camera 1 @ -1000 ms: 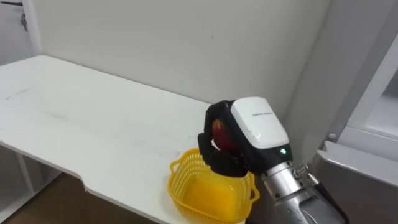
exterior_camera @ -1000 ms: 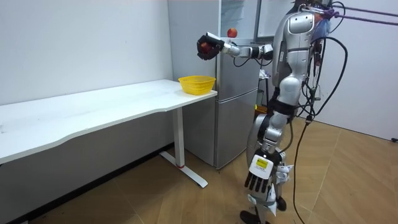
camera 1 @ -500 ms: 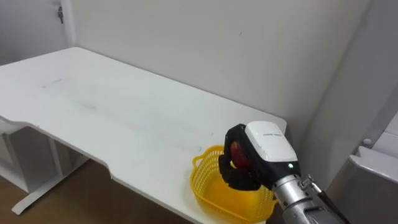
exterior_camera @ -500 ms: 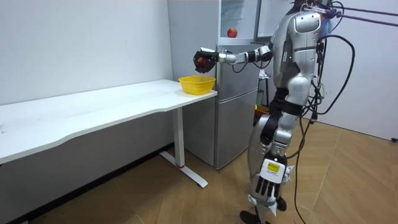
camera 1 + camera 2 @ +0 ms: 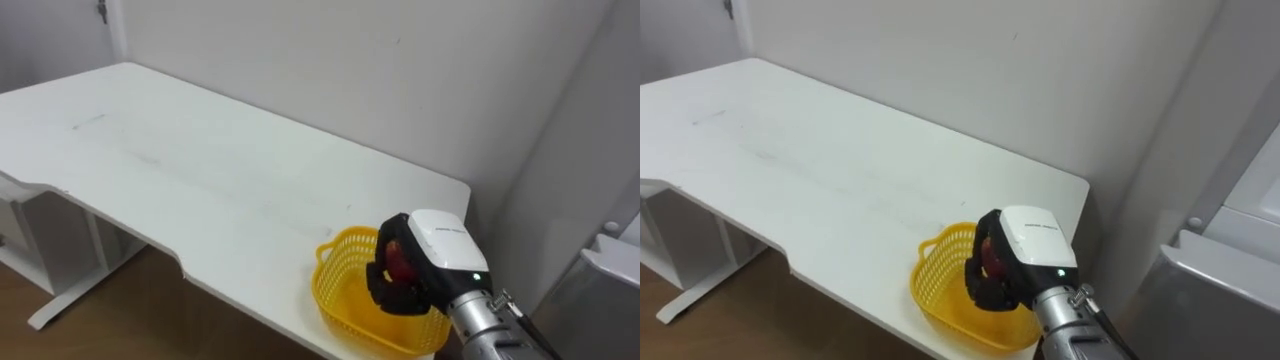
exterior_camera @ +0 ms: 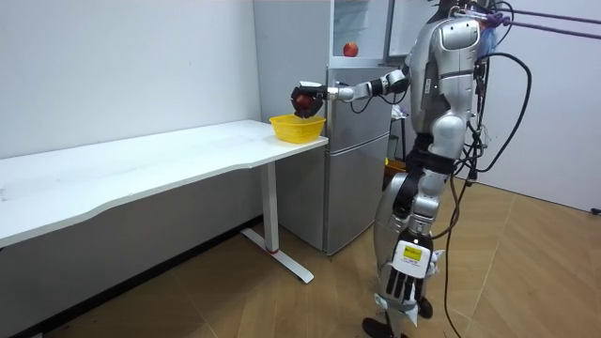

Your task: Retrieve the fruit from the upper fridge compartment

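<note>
The red apple [image 5: 398, 262] sits clenched in my right hand [image 5: 428, 255], fingers curled round it, just above the yellow basket [image 5: 345, 292] at the near end of the white worktop [image 5: 200, 170]. My left hand [image 6: 406, 278] hangs relaxed at my side. Another apple [image 6: 350, 49] rests in the fridge [image 6: 362, 150] beside me.

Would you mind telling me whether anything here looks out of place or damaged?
Nothing looks spilled or damaged. The only oddity is the basket, which sits right at the table's corner, near its edge. The right hand holds an apple over it; the left hand hangs open.
</note>
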You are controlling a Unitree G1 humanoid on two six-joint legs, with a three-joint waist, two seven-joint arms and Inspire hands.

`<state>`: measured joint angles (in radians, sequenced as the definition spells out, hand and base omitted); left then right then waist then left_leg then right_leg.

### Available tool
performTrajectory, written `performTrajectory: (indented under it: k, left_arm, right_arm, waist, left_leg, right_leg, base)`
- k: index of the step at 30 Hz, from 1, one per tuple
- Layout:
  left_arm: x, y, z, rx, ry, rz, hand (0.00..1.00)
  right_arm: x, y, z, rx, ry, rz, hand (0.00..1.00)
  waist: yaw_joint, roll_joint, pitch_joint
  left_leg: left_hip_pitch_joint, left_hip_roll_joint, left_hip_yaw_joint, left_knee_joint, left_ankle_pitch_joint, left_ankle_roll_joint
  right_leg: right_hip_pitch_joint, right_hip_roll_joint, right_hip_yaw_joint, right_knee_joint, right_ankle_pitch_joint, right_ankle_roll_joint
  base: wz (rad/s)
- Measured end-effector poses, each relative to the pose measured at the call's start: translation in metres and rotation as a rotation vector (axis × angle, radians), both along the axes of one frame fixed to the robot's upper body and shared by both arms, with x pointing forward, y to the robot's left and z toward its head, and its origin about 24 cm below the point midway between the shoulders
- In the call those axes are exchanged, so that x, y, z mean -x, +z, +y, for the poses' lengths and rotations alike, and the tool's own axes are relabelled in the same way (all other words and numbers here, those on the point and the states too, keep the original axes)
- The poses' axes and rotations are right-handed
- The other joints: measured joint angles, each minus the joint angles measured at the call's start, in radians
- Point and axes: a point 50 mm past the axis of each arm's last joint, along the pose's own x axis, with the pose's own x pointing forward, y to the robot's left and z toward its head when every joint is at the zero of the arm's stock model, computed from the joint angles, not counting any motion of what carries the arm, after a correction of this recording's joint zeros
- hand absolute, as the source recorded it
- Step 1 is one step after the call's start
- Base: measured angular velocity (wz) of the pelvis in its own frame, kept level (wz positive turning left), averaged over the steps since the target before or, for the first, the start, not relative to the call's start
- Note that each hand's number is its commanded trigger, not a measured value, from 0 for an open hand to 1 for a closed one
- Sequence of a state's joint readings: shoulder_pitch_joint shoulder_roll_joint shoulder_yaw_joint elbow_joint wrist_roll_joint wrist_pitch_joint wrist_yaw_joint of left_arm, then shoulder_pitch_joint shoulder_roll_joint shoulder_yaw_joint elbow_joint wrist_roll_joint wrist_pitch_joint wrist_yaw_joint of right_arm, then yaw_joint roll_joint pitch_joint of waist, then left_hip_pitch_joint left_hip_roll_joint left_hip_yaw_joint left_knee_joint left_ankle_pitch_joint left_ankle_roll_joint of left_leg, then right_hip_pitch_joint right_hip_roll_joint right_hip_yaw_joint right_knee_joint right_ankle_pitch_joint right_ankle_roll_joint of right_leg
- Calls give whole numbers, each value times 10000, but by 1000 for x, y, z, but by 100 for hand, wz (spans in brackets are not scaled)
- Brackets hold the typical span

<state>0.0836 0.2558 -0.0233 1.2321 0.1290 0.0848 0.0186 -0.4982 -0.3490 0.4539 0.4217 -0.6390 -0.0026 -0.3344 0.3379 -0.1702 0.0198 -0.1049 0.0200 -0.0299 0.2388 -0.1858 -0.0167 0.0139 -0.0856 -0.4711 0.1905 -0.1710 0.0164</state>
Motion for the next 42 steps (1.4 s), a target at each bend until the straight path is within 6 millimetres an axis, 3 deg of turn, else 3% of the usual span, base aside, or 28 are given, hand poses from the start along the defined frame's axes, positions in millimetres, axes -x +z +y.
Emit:
performTrajectory:
  k: [13,20,42]
  left_arm:
    - [1,0,1,-245,69,-38,0]
    - [1,1,2,-397,116,-74,0]
    - [-3,1,1,-472,81,-207,0]
  right_arm:
    - [0,-1,-1,-20,-72,21,0]
    - [0,-1,-1,-34,-94,16,0]
    - [-1,-6,-6,-433,-357,303,0]
  waist:
    - [1,-13,15]
    - [11,-27,66]
    - [179,-54,46]
  left_leg:
    - [1,4,26,8,0,0]
    - [-65,5,26,48,0,0]
    - [-153,24,41,35,1,1]
  right_leg:
    - [4,-6,-18,14,0,0]
    - [-20,-10,-13,20,0,0]
    - [-183,-16,21,129,0,0]
  base:
    - [0]
    - [1]
    - [0]
